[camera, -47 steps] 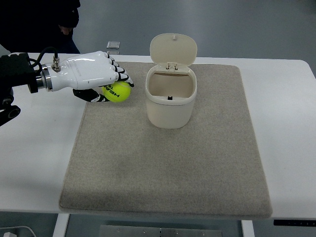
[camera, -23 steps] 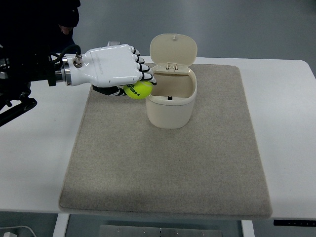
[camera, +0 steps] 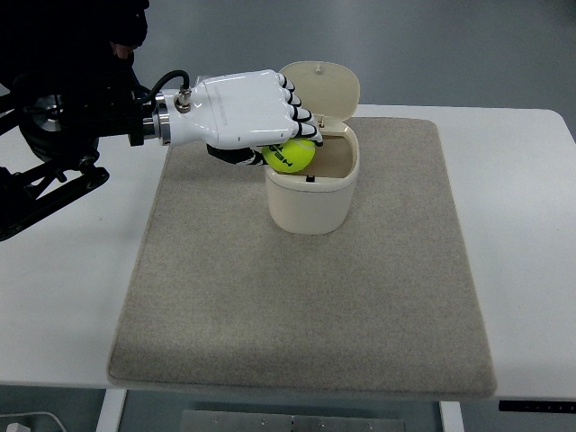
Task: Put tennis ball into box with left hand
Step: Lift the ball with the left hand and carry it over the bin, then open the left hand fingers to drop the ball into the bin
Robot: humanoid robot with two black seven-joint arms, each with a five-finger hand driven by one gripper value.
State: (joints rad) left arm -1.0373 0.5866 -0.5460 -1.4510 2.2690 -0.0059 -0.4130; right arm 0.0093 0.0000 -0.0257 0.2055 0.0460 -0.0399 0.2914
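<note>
A yellow-green tennis ball (camera: pixel 290 157) is held in my left hand (camera: pixel 281 142), whose white fingers curl over its top. Hand and ball hover over the left half of the opening of a cream box (camera: pixel 310 200). The box stands on a grey mat (camera: pixel 306 297) with its hinged lid (camera: pixel 326 85) tipped up at the back. My left arm comes in from the left edge. The hand covers part of the box's rim and the ball's upper side. My right hand is out of the picture.
The mat lies on a white table (camera: pixel 526 189). A person in dark clothing (camera: pixel 117 27) stands at the top left behind the table. A small grey object (camera: pixel 205 79) on the floor beyond the far edge is mostly hidden by my hand.
My left hand has carried the ball up and rightward, from above the mat left of the box to above the box's opening. The box has stayed put.
</note>
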